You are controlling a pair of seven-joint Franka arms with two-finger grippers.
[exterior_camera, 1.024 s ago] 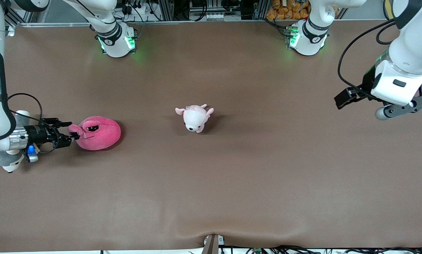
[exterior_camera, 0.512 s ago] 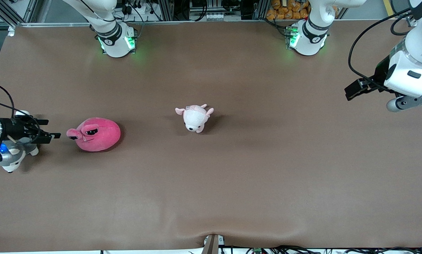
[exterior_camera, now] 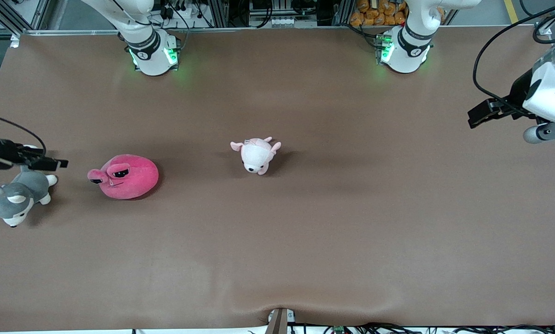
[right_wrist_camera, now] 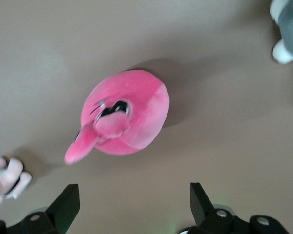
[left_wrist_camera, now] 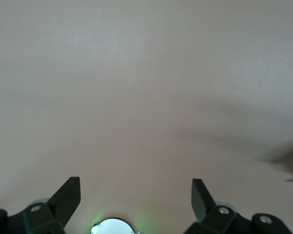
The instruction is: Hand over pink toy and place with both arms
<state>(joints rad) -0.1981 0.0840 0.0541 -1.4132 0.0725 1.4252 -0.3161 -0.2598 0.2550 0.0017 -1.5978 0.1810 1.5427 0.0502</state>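
Note:
The pink toy (exterior_camera: 128, 176) lies on the brown table toward the right arm's end, its eye stalks pointing at that end. It also shows in the right wrist view (right_wrist_camera: 124, 114). My right gripper (exterior_camera: 57, 163) is open and empty. It hangs over the table between the toy and the grey dog, clear of the toy; in its own view (right_wrist_camera: 132, 197) the jaws stand wide apart. My left gripper (exterior_camera: 485, 112) is raised over the left arm's end of the table. It is open and empty, with bare table between its jaws (left_wrist_camera: 136, 190).
A grey-and-white plush dog (exterior_camera: 16, 200) lies at the right arm's end, just under the right wrist, and shows in the right wrist view (right_wrist_camera: 289, 27). A pale pink-and-white plush animal (exterior_camera: 256, 155) lies mid-table. The two arm bases (exterior_camera: 152, 53) (exterior_camera: 403, 51) stand along the edge farthest from the front camera.
My right gripper let go of the pink toy's eye stalk and drew back toward the right arm's end. The left gripper moved farther toward its own end. The toy stayed put.

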